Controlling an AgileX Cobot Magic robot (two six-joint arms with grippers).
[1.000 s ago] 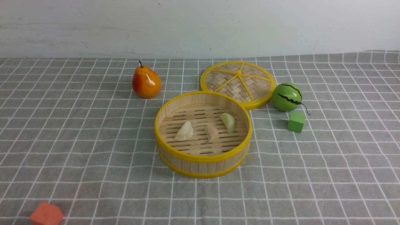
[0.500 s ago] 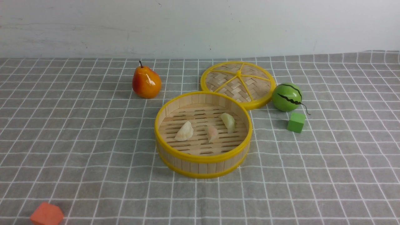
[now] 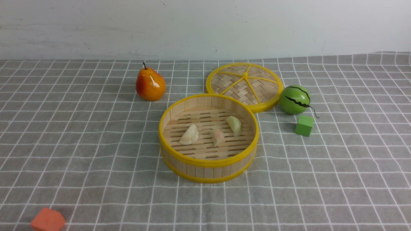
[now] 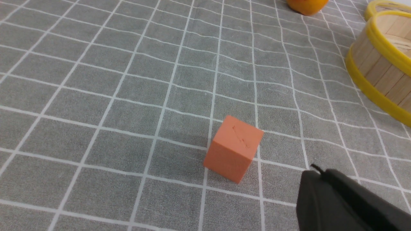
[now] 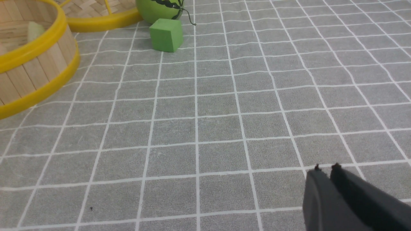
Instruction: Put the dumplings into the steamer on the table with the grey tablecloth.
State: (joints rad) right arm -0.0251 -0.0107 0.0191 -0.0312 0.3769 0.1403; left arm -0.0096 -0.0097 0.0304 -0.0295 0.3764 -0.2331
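Grey cloth, nearest: the table with the grey tablecloth carries an orange block at its near left edge.
Left gripper: fingers pressed together, holding nothing, low over the cloth just beside the orange block.
Right gripper: tips nearly touching with a thin slit between them, empty, over bare cloth well apart from the green cube.
Steamer: mid-table, between both arms, neither clearly nearer.
Dumplings: white dumpling, pink dumpling and green dumpling all lie on the slat floor, long axes angled differently.
Farther back: lid, pear and toy melon.
Judgement: nothing appears left to carry; both arms sit withdrawn toward the near edge.
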